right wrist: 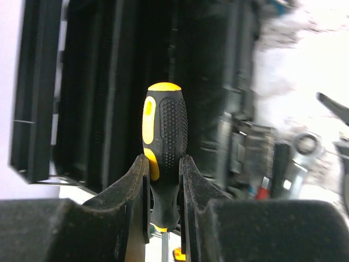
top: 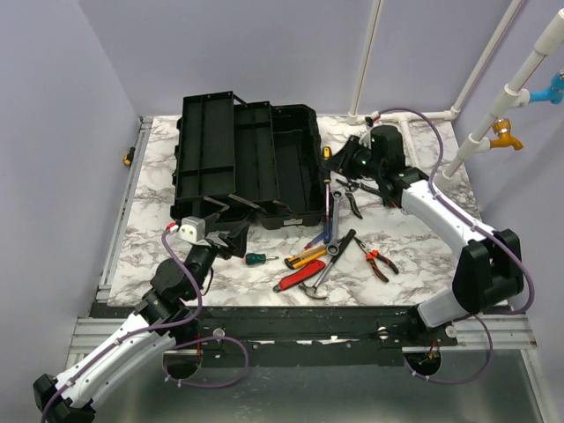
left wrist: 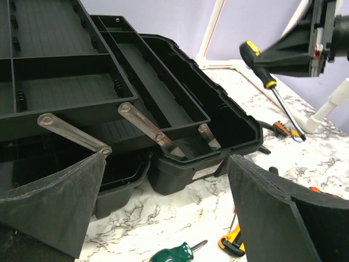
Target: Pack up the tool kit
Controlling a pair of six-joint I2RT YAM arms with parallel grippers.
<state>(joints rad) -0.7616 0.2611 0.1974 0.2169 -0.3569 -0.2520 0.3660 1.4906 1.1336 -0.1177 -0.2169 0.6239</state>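
The black toolbox [top: 247,163] stands open at the back left of the marble table, its stepped trays [left wrist: 65,82] fanned out on metal arms. My right gripper [top: 351,162] is shut on a yellow-and-black screwdriver [right wrist: 163,123], pinching the lower handle. It holds the screwdriver [left wrist: 260,63] in the air by the box's right rim [left wrist: 240,123], shaft pointing down. My left gripper [top: 231,236] hangs open in front of the box, nothing between its fingers [left wrist: 60,202]. A green-handled screwdriver [top: 256,259] lies on the table just below it [left wrist: 177,254].
Loose tools lie right of the box's front: a red utility knife [top: 300,278], a yellow-black tool [top: 306,256], a wrench [top: 333,251], orange-handled pliers [top: 377,262], black pliers [top: 351,196]. White pipes [top: 458,115] rise at the back right. Walls close the left and back.
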